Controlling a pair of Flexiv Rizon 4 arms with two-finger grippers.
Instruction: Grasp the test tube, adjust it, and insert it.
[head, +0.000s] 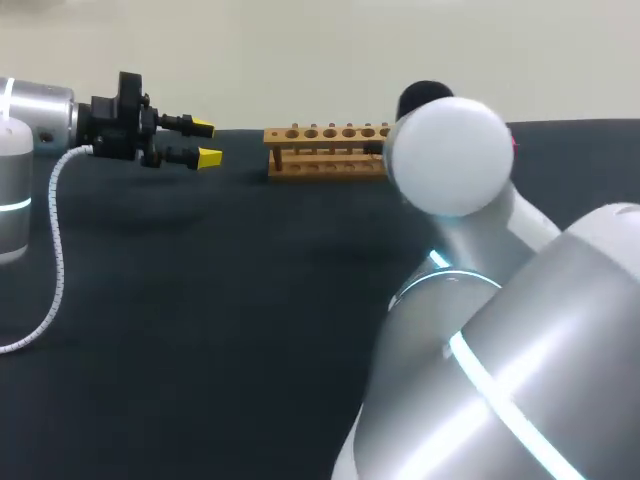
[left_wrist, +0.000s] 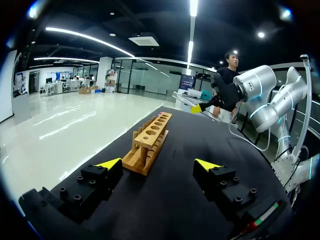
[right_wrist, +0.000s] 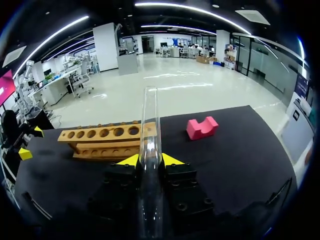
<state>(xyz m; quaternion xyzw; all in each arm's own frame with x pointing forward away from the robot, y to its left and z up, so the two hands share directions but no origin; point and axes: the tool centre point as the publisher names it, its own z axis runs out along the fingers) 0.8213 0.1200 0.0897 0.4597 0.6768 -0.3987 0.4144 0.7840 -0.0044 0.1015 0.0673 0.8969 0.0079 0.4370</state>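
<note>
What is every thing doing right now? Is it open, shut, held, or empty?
left gripper: fingers open, holding nothing.
right gripper: fingers shut on the test tube.
test tube: held, sticking out past the fingers, not in the rack.
rack: standing upright; the holes that show look empty.
pink block: lying apart from the rack, untouched.

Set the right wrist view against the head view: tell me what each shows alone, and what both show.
Only the right wrist view: the test tube, clamped between the fingers of the right gripper. Only the head view: the right arm, whose bulk hides that gripper, and the white cable on the left arm. Both: the wooden rack and the open left gripper.
</note>
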